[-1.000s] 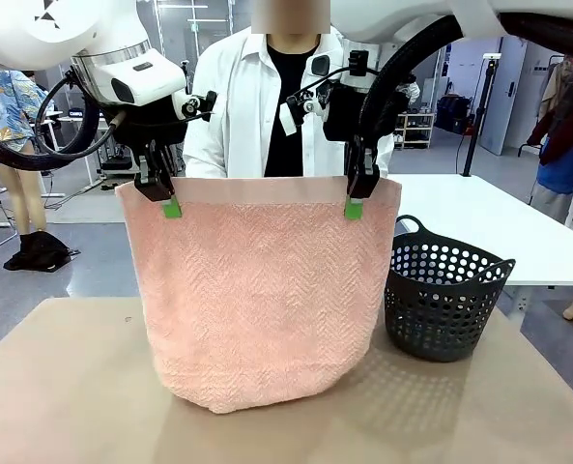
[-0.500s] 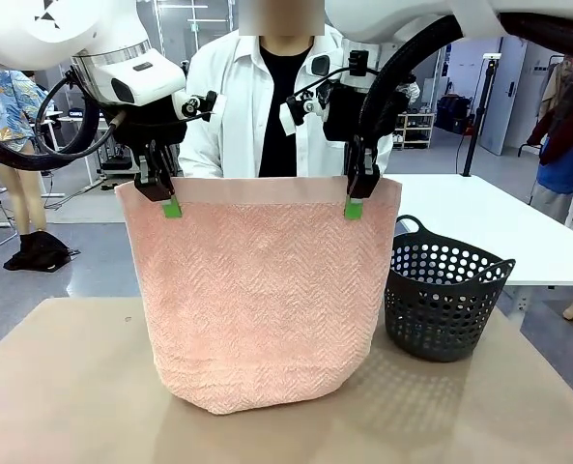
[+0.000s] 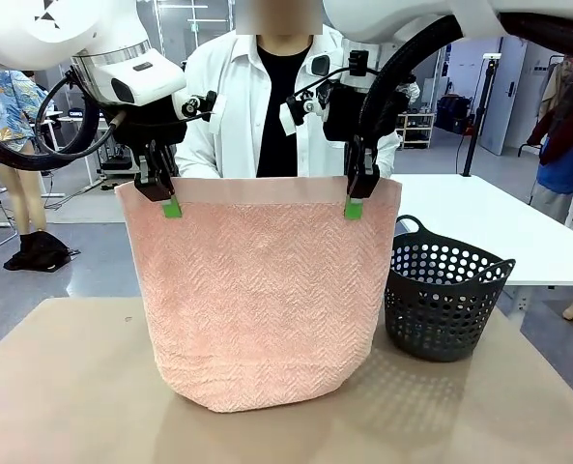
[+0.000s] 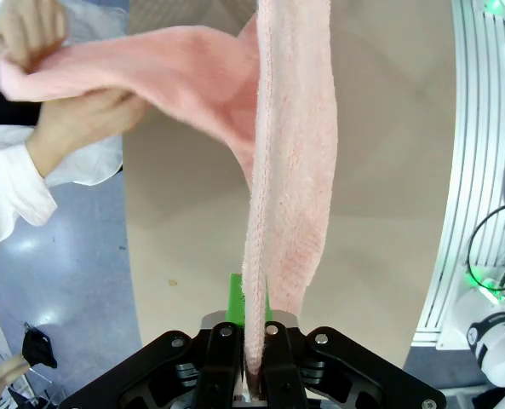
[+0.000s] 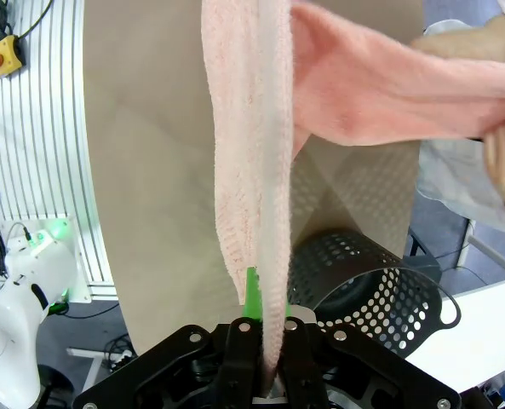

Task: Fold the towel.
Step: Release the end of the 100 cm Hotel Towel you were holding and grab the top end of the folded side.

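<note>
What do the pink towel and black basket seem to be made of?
The towel looks like terry cotton, matte and fuzzy, with a zigzag weave. The basket seems moulded plastic, dull black: rigid walls with regular round holes.

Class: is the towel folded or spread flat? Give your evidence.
Neither: the towel hangs from the left gripper and right gripper, both clamped on its top edge, with its far end in the person's hands.

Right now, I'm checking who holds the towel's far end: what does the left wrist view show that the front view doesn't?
Left wrist view: the person's hands gripping the towel's far end. Front view: the black basket beside the hanging towel, and the right gripper shut on its top band. Both: the left gripper shut on the towel.
</note>
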You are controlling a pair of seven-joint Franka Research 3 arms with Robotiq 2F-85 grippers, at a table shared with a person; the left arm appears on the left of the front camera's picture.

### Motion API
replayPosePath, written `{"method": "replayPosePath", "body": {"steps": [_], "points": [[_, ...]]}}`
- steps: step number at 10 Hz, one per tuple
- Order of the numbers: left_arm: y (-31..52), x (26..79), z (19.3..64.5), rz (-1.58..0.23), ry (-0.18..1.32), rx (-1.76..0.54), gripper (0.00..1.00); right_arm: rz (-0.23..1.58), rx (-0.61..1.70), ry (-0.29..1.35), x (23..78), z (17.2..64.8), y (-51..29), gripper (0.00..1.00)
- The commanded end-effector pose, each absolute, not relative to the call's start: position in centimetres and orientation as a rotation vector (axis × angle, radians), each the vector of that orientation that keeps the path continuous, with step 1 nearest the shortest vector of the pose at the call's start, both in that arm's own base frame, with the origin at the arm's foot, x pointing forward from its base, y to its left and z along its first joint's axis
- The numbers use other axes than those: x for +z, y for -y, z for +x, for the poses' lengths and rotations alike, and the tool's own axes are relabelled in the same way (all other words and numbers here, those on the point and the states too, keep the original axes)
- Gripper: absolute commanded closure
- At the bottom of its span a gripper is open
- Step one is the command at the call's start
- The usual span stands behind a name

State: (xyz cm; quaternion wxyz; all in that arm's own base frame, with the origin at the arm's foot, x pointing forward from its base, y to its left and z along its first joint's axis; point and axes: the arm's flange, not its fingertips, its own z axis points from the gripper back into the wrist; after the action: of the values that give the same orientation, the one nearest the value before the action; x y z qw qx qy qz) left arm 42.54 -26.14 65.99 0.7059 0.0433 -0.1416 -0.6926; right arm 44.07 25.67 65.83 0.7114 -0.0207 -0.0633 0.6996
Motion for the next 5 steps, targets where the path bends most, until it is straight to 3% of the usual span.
{"method": "replayPosePath", "body": {"steps": [1,5], "points": [[26.03,66.07,42.55,0.098,0.317,-1.538,1.00,-0.038,1.559,0.152,65.80,43.89,-25.43,1.00],[26.03,66.07,42.55,0.098,0.317,-1.538,1.00,-0.038,1.559,0.152,65.80,43.89,-25.43,1.00]]}}
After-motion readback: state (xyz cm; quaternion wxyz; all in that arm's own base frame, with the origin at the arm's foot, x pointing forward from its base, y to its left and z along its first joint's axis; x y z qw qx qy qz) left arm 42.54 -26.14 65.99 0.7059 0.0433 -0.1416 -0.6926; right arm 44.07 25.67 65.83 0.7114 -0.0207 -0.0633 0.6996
